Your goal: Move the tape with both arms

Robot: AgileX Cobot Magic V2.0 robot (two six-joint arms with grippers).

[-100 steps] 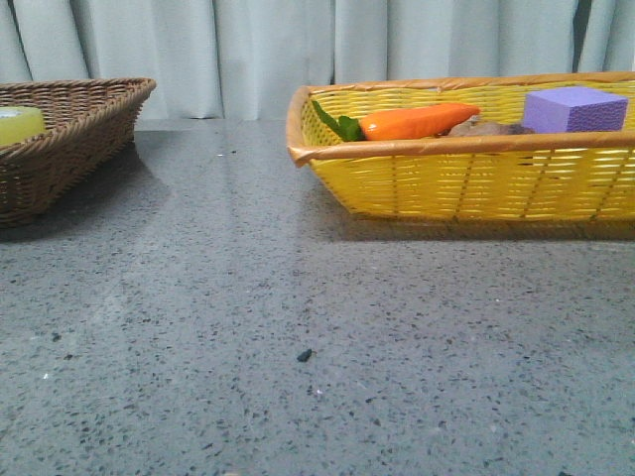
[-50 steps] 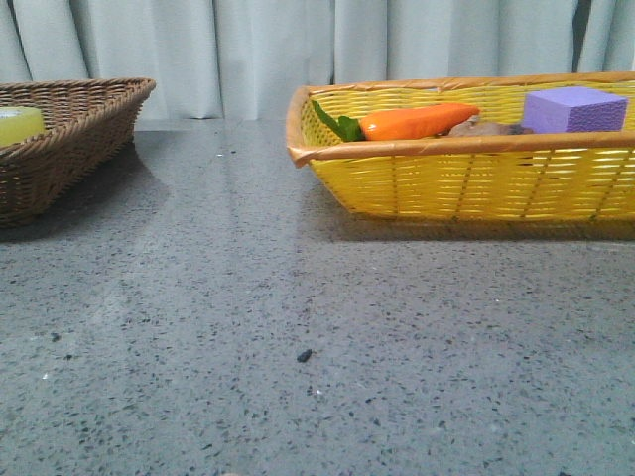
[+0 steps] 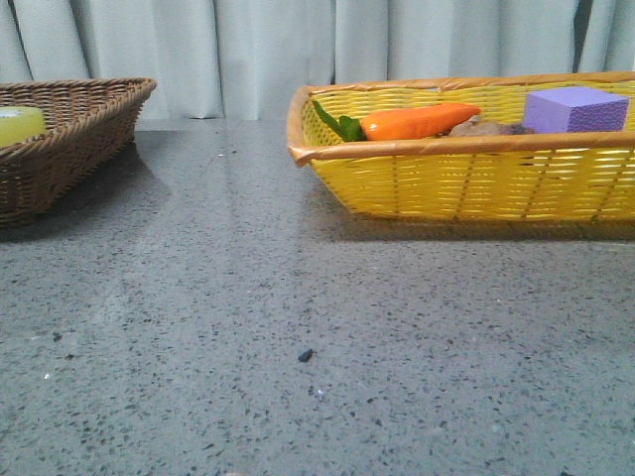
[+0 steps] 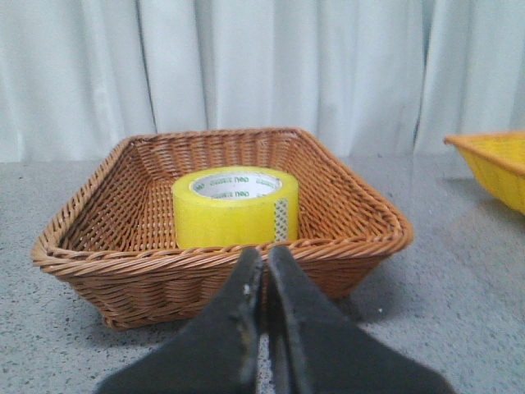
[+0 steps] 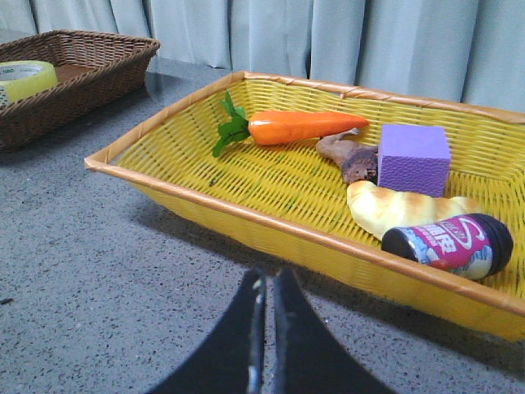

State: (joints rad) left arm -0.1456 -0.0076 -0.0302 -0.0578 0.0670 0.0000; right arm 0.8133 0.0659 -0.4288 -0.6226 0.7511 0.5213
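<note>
We see the tape standing on its flat side inside the brown wicker basket, apart from our left gripper, whose fingers are pressed together empty just before the basket's near rim. Our right gripper, likewise closed, faces the yellow basket.

Pale grey-white pleated curtains covering the whole back, speckled grey stone-look tabletop stretching out in front, kinda glossy with soft reflections, even flat indoor light, mild shadows
</note>
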